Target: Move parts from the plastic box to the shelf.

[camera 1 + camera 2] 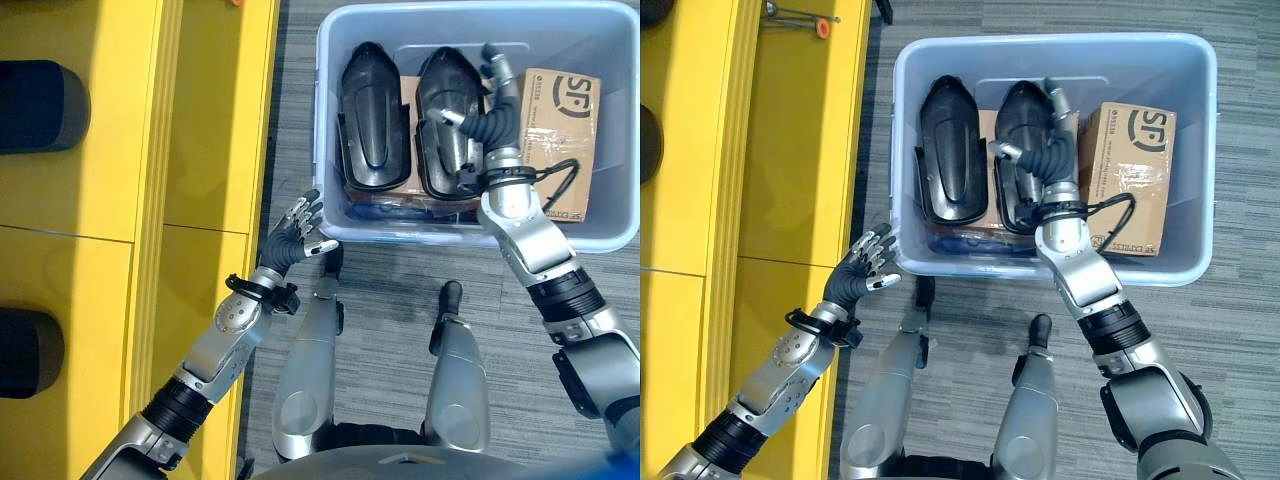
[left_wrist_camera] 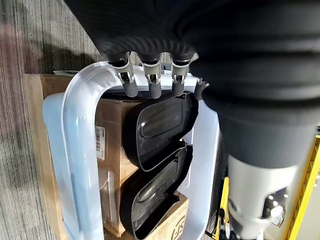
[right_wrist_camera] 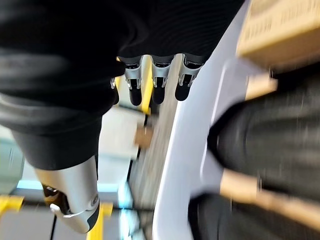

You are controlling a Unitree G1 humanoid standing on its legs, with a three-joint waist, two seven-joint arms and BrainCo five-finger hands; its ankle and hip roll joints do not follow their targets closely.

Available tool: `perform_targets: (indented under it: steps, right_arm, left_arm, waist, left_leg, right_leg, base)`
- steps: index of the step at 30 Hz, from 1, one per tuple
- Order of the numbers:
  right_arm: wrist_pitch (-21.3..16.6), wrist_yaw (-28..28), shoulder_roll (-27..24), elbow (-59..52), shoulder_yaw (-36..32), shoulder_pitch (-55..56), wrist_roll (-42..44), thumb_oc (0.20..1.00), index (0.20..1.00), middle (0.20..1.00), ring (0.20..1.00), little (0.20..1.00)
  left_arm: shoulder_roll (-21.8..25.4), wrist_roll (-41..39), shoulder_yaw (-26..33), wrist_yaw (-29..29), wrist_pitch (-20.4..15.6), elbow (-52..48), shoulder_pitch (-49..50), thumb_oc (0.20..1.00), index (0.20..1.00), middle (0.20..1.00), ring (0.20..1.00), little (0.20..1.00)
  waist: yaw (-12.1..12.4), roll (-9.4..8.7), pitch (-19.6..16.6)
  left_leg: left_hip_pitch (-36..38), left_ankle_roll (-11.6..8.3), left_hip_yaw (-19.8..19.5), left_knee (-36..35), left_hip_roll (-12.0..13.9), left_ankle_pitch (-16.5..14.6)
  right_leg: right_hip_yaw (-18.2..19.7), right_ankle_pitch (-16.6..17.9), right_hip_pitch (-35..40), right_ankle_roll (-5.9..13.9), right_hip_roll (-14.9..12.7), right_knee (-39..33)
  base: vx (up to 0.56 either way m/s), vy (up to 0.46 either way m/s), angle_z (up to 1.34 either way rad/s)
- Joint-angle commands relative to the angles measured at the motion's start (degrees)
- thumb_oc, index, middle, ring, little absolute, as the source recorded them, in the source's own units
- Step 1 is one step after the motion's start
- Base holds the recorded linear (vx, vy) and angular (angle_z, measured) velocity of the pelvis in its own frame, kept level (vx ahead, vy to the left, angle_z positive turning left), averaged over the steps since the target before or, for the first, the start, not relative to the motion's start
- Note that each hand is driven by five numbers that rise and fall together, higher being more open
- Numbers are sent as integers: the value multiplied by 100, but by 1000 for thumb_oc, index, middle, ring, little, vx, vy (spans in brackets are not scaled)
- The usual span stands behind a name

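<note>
Running down the left side of the scene is a yellow shelf, with dark rounded items lying on its far-left part. Near its right edge, the left hand hovers over the grey carpeted floor, just beside the near-left corner of the plastic box; its fingers are straight and slightly spread, holding nothing, and they appear close to the box rim in the left wrist view.

To the right, the pale blue plastic box stands on the floor, close to the shelf's right edge. Inside lie two black moulded parts, side by side and lengthwise, resting on brown cardboard. The left part lies free. The right part lies under the right hand, which reaches out above the box from the near side. The right hand's fingers are extended along the part's right edge and the thumb is above its top face; they do not grip the part.

Farthest right in the box, a cardboard carton stands just beside the right part, with a gap between it and the box's right wall.
</note>
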Motion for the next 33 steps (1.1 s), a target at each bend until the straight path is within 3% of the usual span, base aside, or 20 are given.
perform_targets:
  steps: [1,9,13,24,33]
  right_arm:
    - [-258,-494,-130,-197,-252,-386,-682,1000,1000,1000,1000,1000]
    - [36,-638,-172,-257,-235,-394,-587,1000,1000,1000,1000,1000]
    - [339,-349,-216,-186,-197,-420,-362,1000,1000,1000,1000,1000]
    - [651,174,-309,90,-47,-737,-325,1000,1000,1000,1000,1000]
    - [21,316,-316,-338,283,-970,-1232,1000,1000,1000,1000,1000]
  left_arm:
    - [-63,201,-66,-60,-321,-682,110,1000,1000,1000,1000,1000]
    - [-221,174,-223,130,-470,-669,100,1000,1000,1000,1000,1000]
    - [-286,130,-257,151,-502,-607,51,1000,1000,1000,1000,1000]
    - [-330,118,-290,143,-465,-539,-14,1000,1000,1000,1000,1000]
    - [-371,109,-331,102,-536,-550,67,1000,1000,1000,1000,1000]
  waist:
    - [-92,124,-245]
    - [-251,271,-245]
    - [-323,359,-245]
    - [-346,489,-245]
    - [-321,607,-245]
  left_leg:
    - [-101,138,47,475,26,-835]
    - [-288,90,197,476,61,-797]
    - [-356,62,265,462,98,-773]
    - [-628,35,337,514,114,-745]
    - [-852,36,380,544,68,-746]
  right_leg:
    - [365,366,-466,-594,497,-250]
    - [549,287,-923,-661,550,24]
    - [631,244,-1138,-693,576,159]
    - [689,220,-1614,-728,607,401]
    - [720,173,-1950,-745,600,549]
  base:
    - [-44,36,-6]
    - [-21,44,-10]
    - [-3,31,-7]
    - [-1,-1,-1]
    - [-5,9,0]
